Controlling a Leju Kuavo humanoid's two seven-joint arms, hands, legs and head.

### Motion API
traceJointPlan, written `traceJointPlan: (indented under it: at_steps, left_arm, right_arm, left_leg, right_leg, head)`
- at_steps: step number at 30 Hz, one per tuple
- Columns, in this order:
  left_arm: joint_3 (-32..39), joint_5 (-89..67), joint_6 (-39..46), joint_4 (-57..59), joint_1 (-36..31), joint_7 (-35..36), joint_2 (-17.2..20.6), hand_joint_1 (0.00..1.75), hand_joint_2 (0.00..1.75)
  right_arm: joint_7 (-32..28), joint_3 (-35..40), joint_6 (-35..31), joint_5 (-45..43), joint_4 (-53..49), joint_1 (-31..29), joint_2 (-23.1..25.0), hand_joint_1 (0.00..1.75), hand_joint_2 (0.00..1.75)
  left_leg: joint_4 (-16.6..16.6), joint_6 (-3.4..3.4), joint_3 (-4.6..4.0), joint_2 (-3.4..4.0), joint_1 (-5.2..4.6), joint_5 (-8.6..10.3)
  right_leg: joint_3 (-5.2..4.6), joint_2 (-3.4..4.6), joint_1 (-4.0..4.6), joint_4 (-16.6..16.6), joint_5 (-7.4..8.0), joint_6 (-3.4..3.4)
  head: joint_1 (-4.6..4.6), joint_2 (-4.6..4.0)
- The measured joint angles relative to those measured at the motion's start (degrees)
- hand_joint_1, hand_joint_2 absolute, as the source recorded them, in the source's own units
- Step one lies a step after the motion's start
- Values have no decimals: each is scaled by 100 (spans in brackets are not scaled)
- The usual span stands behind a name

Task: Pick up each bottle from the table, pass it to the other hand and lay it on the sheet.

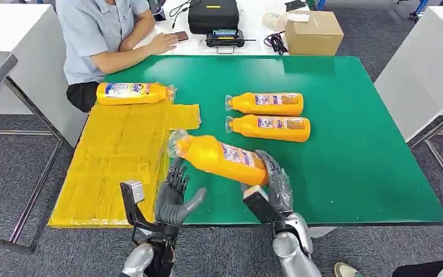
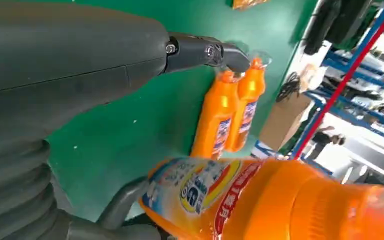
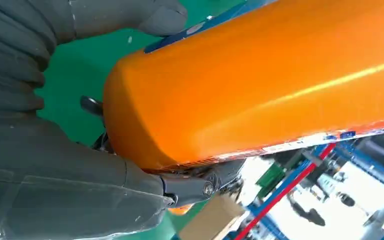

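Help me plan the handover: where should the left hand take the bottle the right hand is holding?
Probably the upper body of the held bottle, just below the neck, coming from underneath. The right hand grips the base end, the cap end slants toward the left hand, which waits open below it.

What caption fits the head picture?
Right hand holds a bottle out toward the open left hand.

The robot's forearms are silver metal, each ending in a dark grey hand: left hand, right hand. Each wrist carries a grey ribbed cover. A thick grey palm has a darker finger joined by small silver screws.
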Motion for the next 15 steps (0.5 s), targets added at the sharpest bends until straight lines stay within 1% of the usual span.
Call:
traceJointPlan:
  at_steps: [7, 12, 15]
  left_arm:
    - [-251, 507, 273, 168, -172, -125, 87, 0, 175]
    - [-373, 612, 341, 205, -254, -160, 133, 0, 175]
    - [-433, 673, 479, 221, -328, -308, 168, 0, 175]
  right_arm:
    - [-11, 506, -242, -485, 214, -99, -135, 175, 175]
    - [-18, 776, -288, -575, 341, -157, -195, 175, 175]
    - [-18, 938, -354, -684, 424, -223, -238, 175, 175]
  left_leg:
    - [0, 0, -2, 0, 0, 0]
    - [0, 0, -3, 0, 0, 0]
    - [0, 0, -3, 1, 0, 0]
  right_leg:
    - [-2, 0, 0, 0, 0, 0]
    - [-3, 0, 0, 0, 0, 0]
    - [-4, 1, 0, 0, 0, 0]
  head:
    - [0, 0]
    - [0, 0]
    - [0, 0]
